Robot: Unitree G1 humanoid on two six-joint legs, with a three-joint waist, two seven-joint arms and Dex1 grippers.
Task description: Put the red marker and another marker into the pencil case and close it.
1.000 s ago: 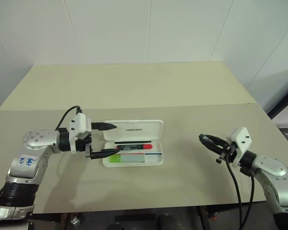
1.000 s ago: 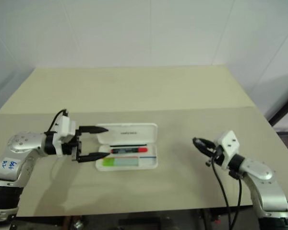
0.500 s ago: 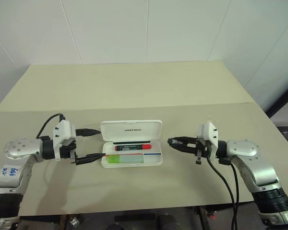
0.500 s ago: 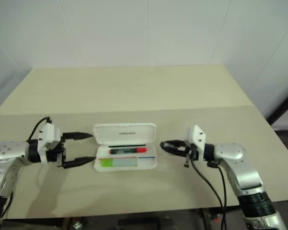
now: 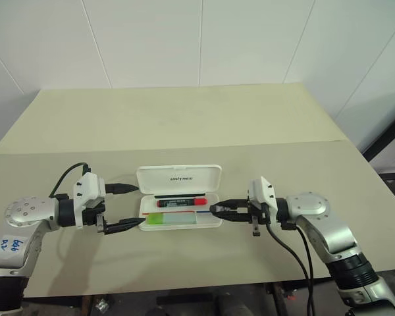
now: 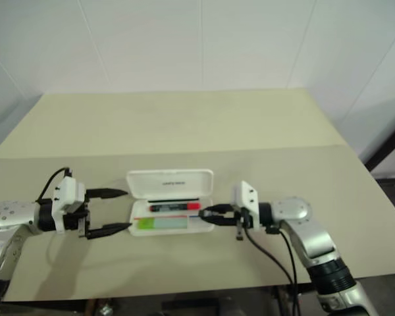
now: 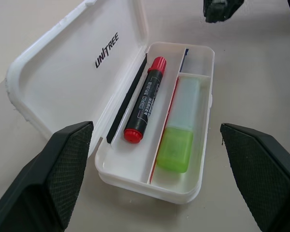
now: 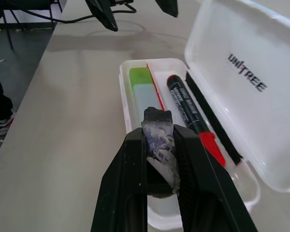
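The white pencil case (image 5: 214, 220) lies open in the middle of the table, its lid (image 5: 180, 178) tilted up at the back. Inside, the red marker (image 5: 181, 202) lies in the rear compartment. The other marker, a green highlighter (image 5: 159, 220), lies in the front one. My left gripper (image 5: 130, 206) hovers open just off the case's left end, with nothing between its fingers (image 7: 63, 169). My right gripper (image 5: 217, 210) is shut on a small grey object, its tip at the case's right end. The right wrist view shows its fingertips (image 8: 157, 121) over that end.
A seam (image 5: 283, 143) runs across the beige table behind the case. The table's front edge (image 5: 204, 284) is close below both arms. Black cables hang from the right wrist (image 5: 296, 247) and loop over the left wrist (image 5: 69, 178).
My right gripper has swung left across the table, from far right up to the case's right end, staying shut. My left gripper drew back slightly from the case's left end.
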